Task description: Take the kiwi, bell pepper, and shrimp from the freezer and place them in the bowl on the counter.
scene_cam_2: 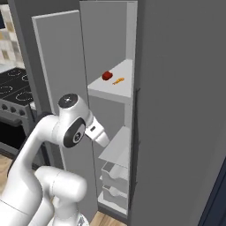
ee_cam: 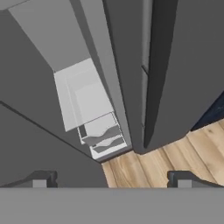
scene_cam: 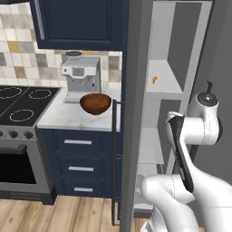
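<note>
The freezer (scene_cam_2: 115,91) stands open, its white shelves bare to the room. On its upper shelf lie the red bell pepper (scene_cam_2: 107,76) and, just to its right, the tiny orange shrimp (scene_cam_2: 118,81); from the other side the shrimp (scene_cam: 154,80) shows on the same shelf. The kiwi is out of view. The reddish-brown bowl (scene_cam: 95,103) sits on the white counter (scene_cam: 59,117), left of the freezer door. My gripper (ee_cam: 111,180) is open and holds nothing. It points down in front of the gap above the freezer's lower shelf, well below the food shelf.
The freezer door's edge (scene_cam: 131,118) with its long dark handle (scene_cam: 114,158) stands between the shelves and the counter. A silver coffee machine (scene_cam: 80,77) stands behind the bowl. A black stovetop (scene_cam: 22,104) lies to the left. Wooden floor (ee_cam: 153,164) runs below.
</note>
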